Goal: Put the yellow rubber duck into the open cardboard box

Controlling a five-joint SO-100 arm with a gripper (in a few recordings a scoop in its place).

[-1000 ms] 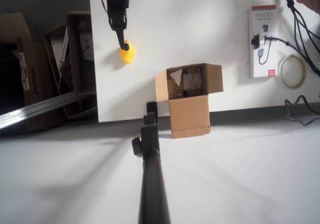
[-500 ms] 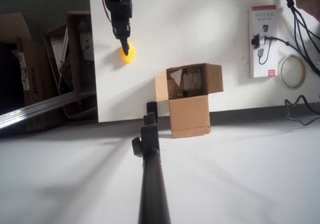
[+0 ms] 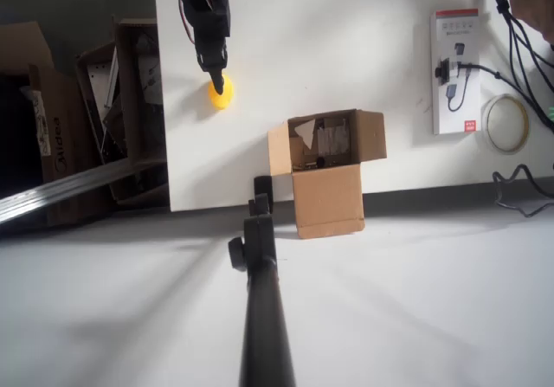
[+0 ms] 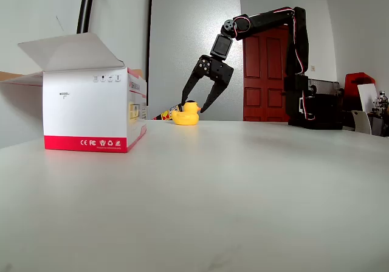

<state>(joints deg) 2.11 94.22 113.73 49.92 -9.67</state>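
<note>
White table [image 3: 346, 41], seen from above and from a low fixed view at table level. The open cardboard box [image 3: 327, 172] stands at the table's near edge in the overhead view, its flaps spread and some contents visible inside. A white printed carton [image 4: 91, 117] with a red base fills the left of the fixed view; in the overhead view a white flat package [image 3: 455, 71] lies at the right of the table, with a roll of tape [image 3: 506, 123] just beside it.

The black arm reaches down from the top of the overhead view. Its hand [image 4: 197, 106] has both fingers spread apart, one on each side of the yellow rubber duck [image 4: 186, 114], with the tips lowered to about the level of the duck's head. Whether either finger touches the duck cannot be told.

The duck [image 3: 220, 93] sits upright on the table, directly beneath the hand [image 3: 220, 84], and well apart from the box, which lies down and to the right of it in the overhead view. Judged step: closing on the duck; a lift and a carry toward the box would follow.
</note>
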